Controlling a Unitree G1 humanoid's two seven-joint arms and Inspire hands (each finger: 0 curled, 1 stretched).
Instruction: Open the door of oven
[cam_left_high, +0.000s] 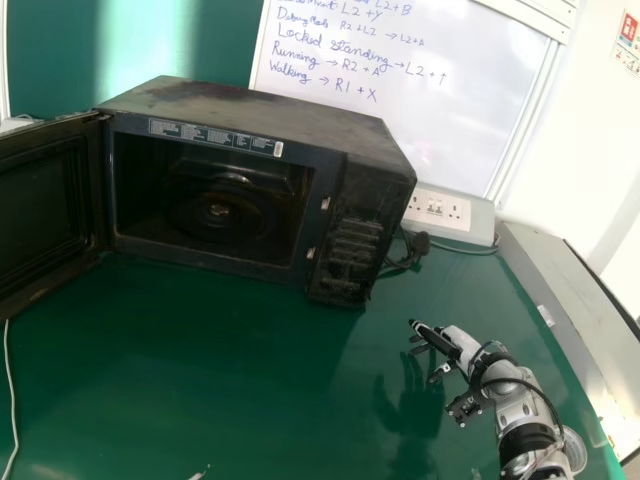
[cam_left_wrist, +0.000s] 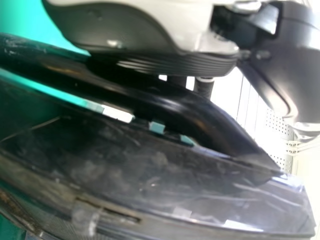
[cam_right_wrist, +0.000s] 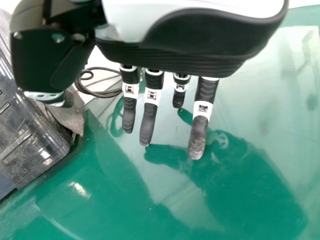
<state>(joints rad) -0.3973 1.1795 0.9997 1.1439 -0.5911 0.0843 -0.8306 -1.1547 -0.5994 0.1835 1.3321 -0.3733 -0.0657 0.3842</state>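
Standing open, one oven door (cam_left_high: 42, 212) has one handle (cam_left_wrist: 187, 112) beside the left hand (cam_left_wrist: 150, 37) (its grip I cannot tell); the one oven (cam_left_high: 362, 215) sits left of and beyond the right hand (cam_left_high: 462, 343), fingers straight, holding nothing. One green table (cam_left_high: 200, 370) lies beneath it; one whiteboard (cam_left_high: 400, 120), top cut off, stands beyond.

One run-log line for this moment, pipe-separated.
oven door: open | left robot hand: at door handle | right robot hand: open, above table | goal: looks met
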